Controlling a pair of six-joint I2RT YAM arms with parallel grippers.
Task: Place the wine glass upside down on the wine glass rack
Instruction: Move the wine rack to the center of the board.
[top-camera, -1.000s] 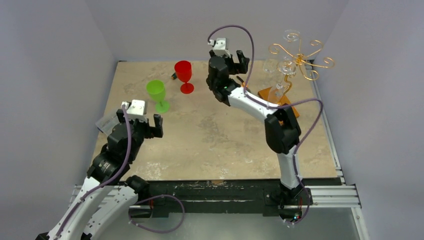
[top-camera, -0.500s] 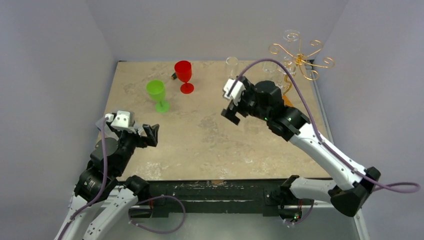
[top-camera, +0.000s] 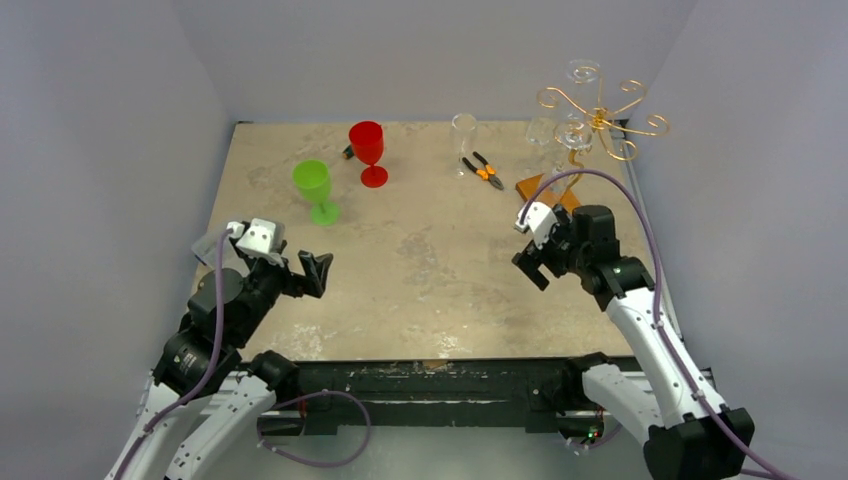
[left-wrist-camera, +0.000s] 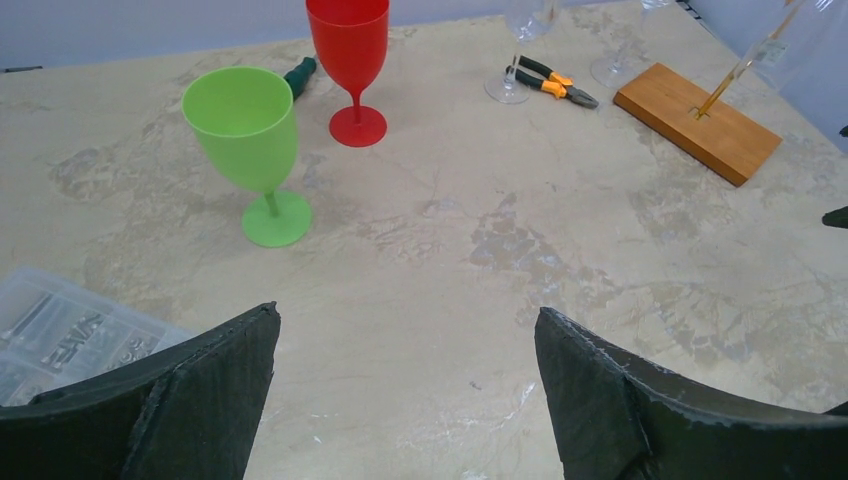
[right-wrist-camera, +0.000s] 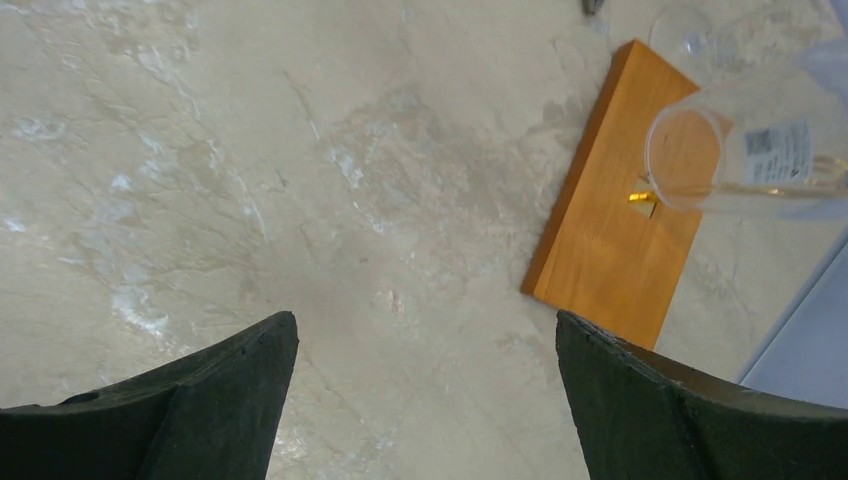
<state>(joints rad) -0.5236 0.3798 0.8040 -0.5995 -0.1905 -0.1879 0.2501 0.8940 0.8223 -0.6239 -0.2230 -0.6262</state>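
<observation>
Pincers: left gripper (left-wrist-camera: 405, 330) and right gripper (right-wrist-camera: 425, 325) are both gaping wide, gripping nothing, hovering near.
Glass: clear wine glass (top-camera: 463, 133) is standing upright far centre, beside pliers (top-camera: 483, 170); more glasses (top-camera: 575, 133) are hanging inverted on rack (top-camera: 600, 118), far right.
Handling: it's looking light, rigid, slick, breakable; I'd be pinching the stem gently.

Wine glass rack (left-wrist-camera: 697, 125) stem cut off above; clear box (left-wrist-camera: 60, 335) cropped.
</observation>
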